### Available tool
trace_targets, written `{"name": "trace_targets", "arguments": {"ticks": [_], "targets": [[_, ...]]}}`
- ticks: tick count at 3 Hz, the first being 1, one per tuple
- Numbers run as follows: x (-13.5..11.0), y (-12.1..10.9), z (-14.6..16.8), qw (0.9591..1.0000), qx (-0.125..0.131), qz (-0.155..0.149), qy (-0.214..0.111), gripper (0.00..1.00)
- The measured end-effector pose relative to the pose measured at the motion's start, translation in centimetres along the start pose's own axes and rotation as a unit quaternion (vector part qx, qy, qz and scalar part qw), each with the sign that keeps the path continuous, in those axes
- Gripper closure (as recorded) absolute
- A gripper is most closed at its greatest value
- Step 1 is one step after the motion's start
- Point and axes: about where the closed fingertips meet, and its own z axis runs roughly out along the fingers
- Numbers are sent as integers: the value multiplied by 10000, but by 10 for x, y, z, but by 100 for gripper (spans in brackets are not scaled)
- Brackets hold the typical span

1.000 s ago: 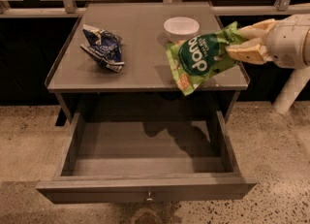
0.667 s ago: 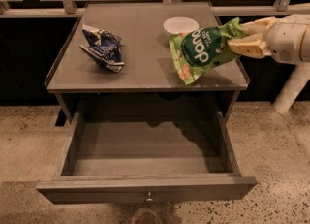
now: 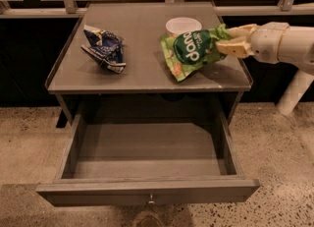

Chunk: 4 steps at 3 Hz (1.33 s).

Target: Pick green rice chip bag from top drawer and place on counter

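The green rice chip bag (image 3: 192, 51) hangs tilted over the right part of the counter (image 3: 142, 69), its lower corner close to or touching the surface. My gripper (image 3: 226, 38) comes in from the right and is shut on the bag's upper right end. The top drawer (image 3: 147, 159) stands pulled open below the counter, with nothing visible inside, its small round knob (image 3: 151, 202) at the front.
A blue and white wrinkly snack bag (image 3: 104, 49) lies on the counter's left side. A white bowl (image 3: 183, 25) stands at the back right, just behind the green bag. A white post (image 3: 294, 93) stands right of the cabinet. A railing runs behind.
My gripper has carried the green bag leftward and a little further over the counter, and the bag now sits lower toward the surface.
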Motion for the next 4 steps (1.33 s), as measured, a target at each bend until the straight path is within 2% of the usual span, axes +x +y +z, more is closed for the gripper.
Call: {"name": "trace_targets", "arguments": {"ticks": [1, 4], "targets": [[2, -1, 4, 10000, -19, 17, -24, 81], [2, -1, 4, 10000, -20, 16, -24, 12]]}}
